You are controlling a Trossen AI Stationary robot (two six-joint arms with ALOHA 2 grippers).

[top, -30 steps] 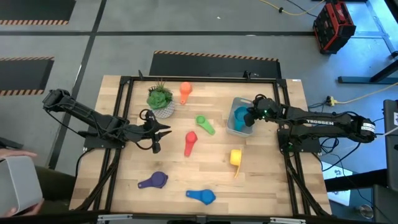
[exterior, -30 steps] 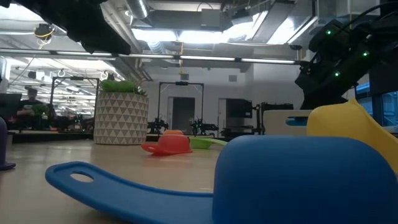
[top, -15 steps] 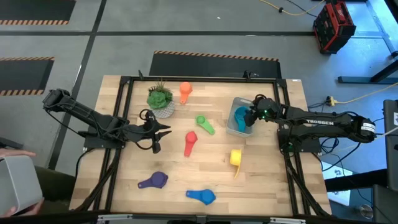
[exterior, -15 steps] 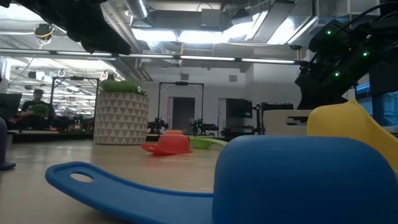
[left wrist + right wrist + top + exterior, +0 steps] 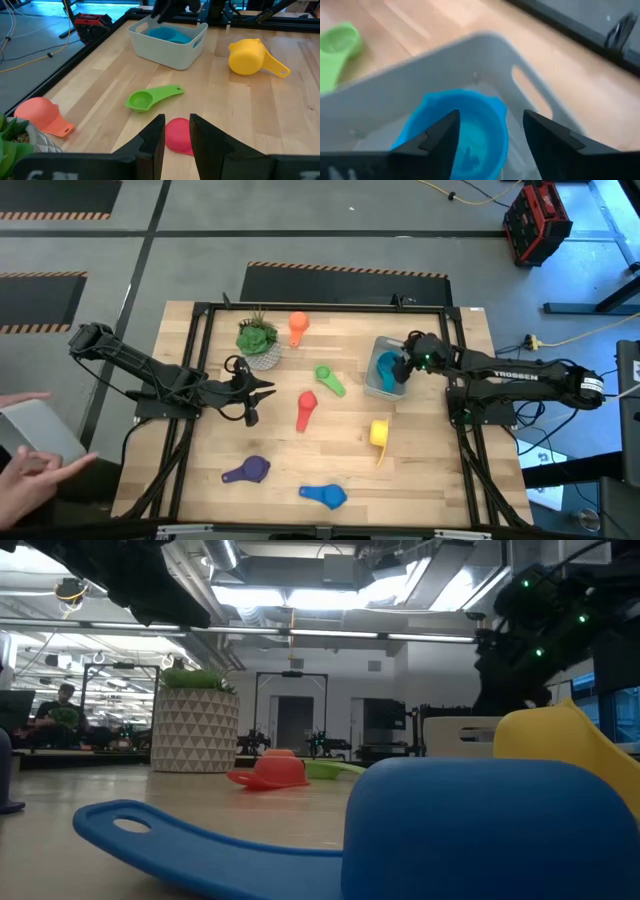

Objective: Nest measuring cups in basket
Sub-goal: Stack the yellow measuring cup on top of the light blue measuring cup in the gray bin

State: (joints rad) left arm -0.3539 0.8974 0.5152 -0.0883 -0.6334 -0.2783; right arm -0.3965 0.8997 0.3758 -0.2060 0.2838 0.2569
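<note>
Light is even and fairly bright across the wooden table (image 5: 420,480) in the high view, with only short, soft shadows under the cups. In the low view long ceiling light panels (image 5: 290,585) glare white overhead, and the arm parts against them go almost black. The blue cup (image 5: 480,830) just before that lens is soft and looms large, while the triangle-patterned plant pot (image 5: 195,730) farther back is sharper. The right wrist view is blurred throughout: the basket (image 5: 485,55) rim and the teal cup (image 5: 460,130) inside smear. The left wrist view is crisp, its nearest fingers (image 5: 152,142) dark.
</note>
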